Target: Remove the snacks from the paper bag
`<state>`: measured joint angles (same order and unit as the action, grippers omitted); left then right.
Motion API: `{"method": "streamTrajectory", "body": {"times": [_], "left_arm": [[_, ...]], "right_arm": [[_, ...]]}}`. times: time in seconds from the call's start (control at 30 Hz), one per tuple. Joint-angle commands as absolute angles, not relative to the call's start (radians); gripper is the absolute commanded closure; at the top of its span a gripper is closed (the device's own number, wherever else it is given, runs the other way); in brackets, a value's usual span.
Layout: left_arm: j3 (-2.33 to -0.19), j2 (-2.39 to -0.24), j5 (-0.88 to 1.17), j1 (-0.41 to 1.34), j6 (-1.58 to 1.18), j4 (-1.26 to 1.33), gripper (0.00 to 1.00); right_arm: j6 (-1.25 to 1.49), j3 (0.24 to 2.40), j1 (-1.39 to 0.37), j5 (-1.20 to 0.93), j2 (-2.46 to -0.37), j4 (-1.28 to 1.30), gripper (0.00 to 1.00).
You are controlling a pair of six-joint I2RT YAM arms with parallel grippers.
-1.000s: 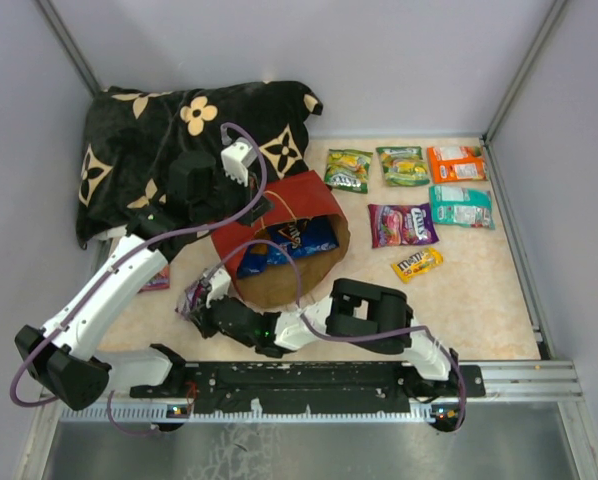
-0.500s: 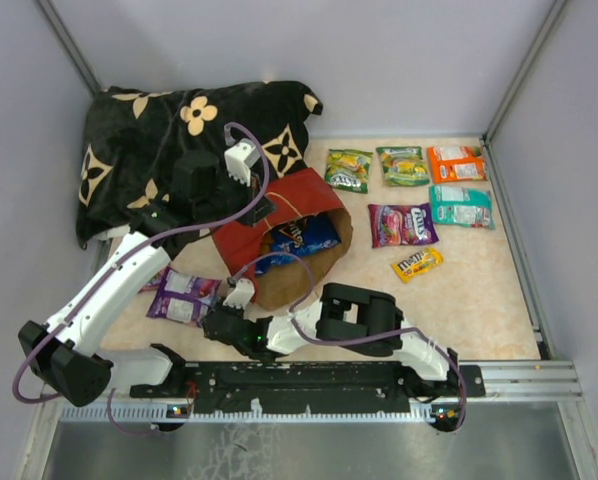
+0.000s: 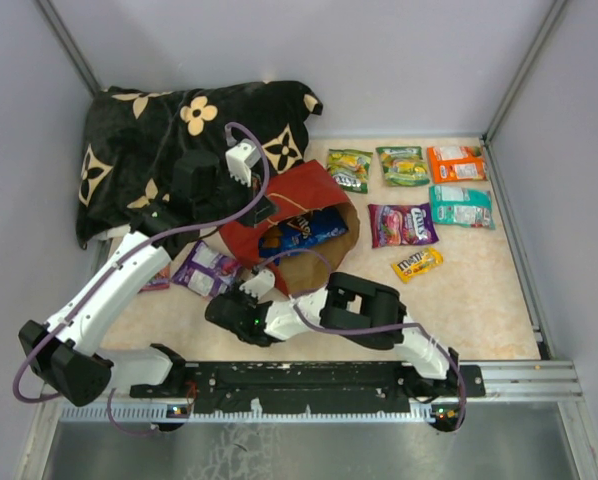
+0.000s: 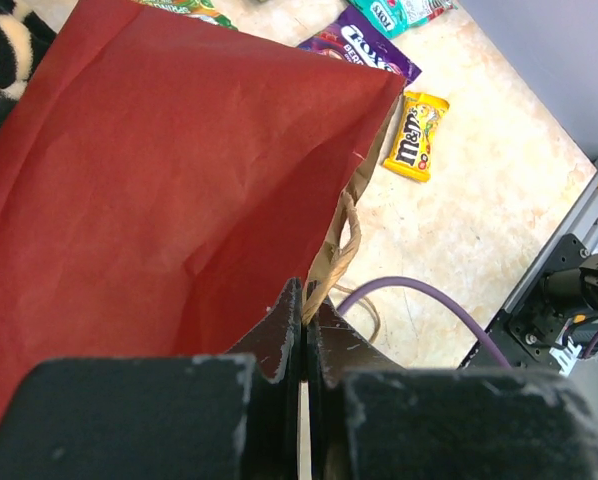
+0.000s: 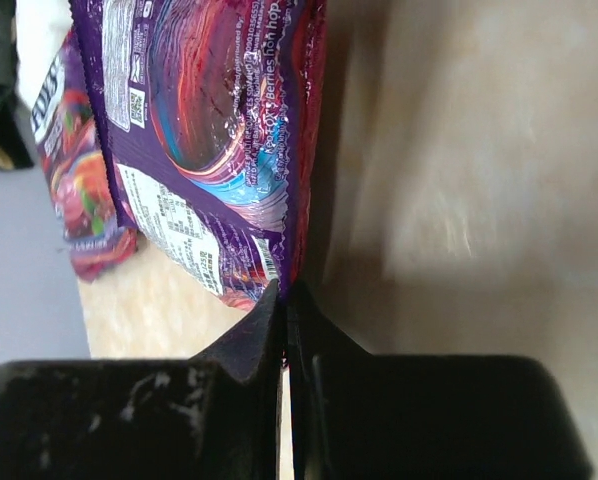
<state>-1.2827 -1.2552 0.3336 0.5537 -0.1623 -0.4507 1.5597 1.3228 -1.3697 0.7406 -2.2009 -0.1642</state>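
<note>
**Both sets of fingers clamped: one on the bag's handle, one on a purple packet**

The beige worktop [image 3: 479,300] is carrying everything. The black flower-patterned pillow [image 3: 144,150] is lying behind and to the left of the red paper bag [image 3: 291,192], just beside it. The bag is lying on its side near the middle of the worktop, with its brown-lined mouth facing the arm bases.

The left fingers [image 4: 297,318] are pinching shut on the bag's looped handle, next to the upper rim. The blue Doritos bag [image 3: 304,232] is sitting inside the bag, partly showing through the mouth.

The right fingers [image 5: 279,305], just left of the bag's mouth, are gripping the edge of a purple packet [image 5: 209,130]. This packet is stretching away from the bag, fully outside it. A reddish packet [image 3: 157,281] is lying further left of the bag, mostly hidden under the left arm.

Six more packets are lying right of the bag and clear of it:
- Far row: two green packets [image 3: 348,170] [image 3: 403,166] and an orange packet [image 3: 455,163].
- Nearer row: a second purple packet [image 3: 402,224] and a teal packet [image 3: 460,206].
- Nearest the arm bases: the yellow M&M's pack [image 3: 417,264].
</note>
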Motion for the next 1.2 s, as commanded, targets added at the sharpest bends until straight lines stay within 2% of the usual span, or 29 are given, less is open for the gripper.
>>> {"method": "streamTrajectory", "body": {"times": [0.0, 0.3, 0.33, 0.37, 0.43, 0.47, 0.53, 0.7, 0.9, 0.97, 1.07, 1.17], "left_arm": [[-1.319, -1.263, 0.367, 0.546, -0.176, -0.436, 1.0], [-1.317, -1.27, 0.378, 0.542, -0.183, -0.432, 1.0], [-1.317, -1.27, 0.377, 0.542, -0.182, -0.433, 1.0], [-1.317, -1.271, 0.376, 0.542, -0.181, -0.433, 1.0], [-1.315, -1.273, 0.373, 0.541, -0.179, -0.433, 1.0], [-1.315, -1.272, 0.371, 0.541, -0.179, -0.432, 1.0], [-1.315, -1.273, 0.371, 0.542, -0.179, -0.433, 1.0], [-1.315, -1.271, 0.368, 0.541, -0.178, -0.433, 1.0], [-1.314, -1.267, 0.375, 0.533, -0.182, -0.424, 1.0], [-1.311, -1.262, 0.392, 0.527, -0.187, -0.413, 1.0], [-1.304, -1.255, 0.402, 0.518, -0.194, -0.401, 1.0], [-1.3, -1.253, 0.405, 0.515, -0.196, -0.394, 1.0]], "right_arm": [[1.469, 1.426, -1.286, 0.828, -2.261, -0.007, 1.0], [1.18, 1.625, -1.217, 0.689, -2.354, -0.055, 1.0], [1.108, 1.64, -1.216, 0.651, -2.363, -0.104, 0.96], [1.063, 1.652, -1.216, 0.614, -2.371, -0.13, 0.85], [1.005, 1.662, -1.218, 0.543, -2.379, -0.16, 0.43], [0.999, 1.663, -1.219, 0.522, -2.377, -0.154, 0.31], [0.987, 1.644, -1.226, 0.51, -2.358, -0.13, 0.2], [0.837, 1.496, -1.256, 0.571, -2.227, -0.156, 0.17], [0.616, 1.458, -1.308, 0.75, -2.139, -0.036, 0.29], [0.593, 1.463, -1.313, 0.795, -2.141, -0.006, 0.29], [0.644, 1.471, -1.282, 0.751, -2.157, 0.004, 0.28], [0.696, 1.426, -1.241, 0.676, -2.163, -0.118, 0.39]]}}
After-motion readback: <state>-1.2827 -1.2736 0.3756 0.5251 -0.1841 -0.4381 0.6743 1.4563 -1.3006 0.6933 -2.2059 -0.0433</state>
